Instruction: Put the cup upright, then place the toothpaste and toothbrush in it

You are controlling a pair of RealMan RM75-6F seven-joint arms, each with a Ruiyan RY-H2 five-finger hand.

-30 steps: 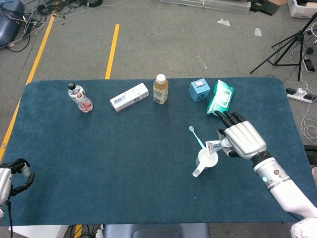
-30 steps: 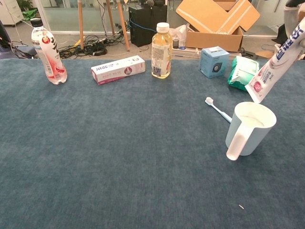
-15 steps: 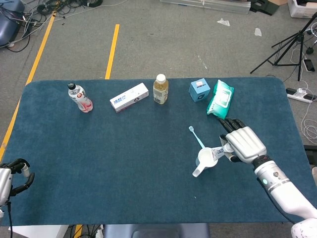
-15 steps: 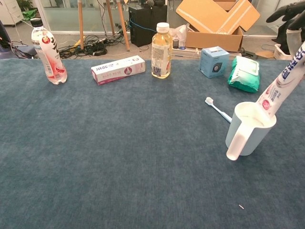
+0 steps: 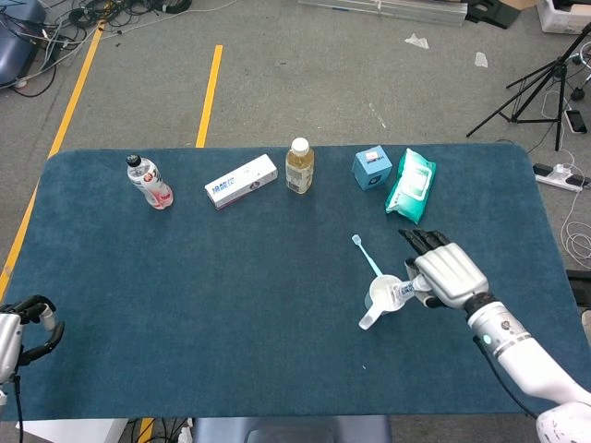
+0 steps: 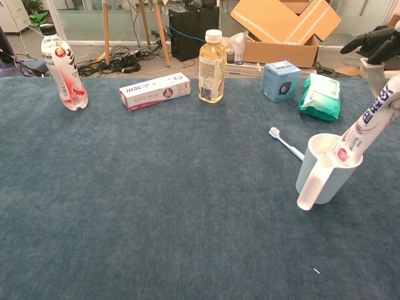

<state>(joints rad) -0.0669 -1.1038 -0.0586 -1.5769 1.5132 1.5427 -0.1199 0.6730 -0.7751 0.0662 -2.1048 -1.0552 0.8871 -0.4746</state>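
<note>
Now toothpaste tilted rightward, lower end seemingly inside cup.

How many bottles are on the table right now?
2. A clear bottle with a red label stands near the far left edge; a yellow bottle stands at far centre, between the white box and the blue box. None looks hidden.

Toothpaste went down into the cup

A second ago the right hand held the toothpaste above the cup, tip just over the rim. Since then the hand dropped lower and closer, and the tube's lower end sank inside the cup, leaning out to the right.
</note>
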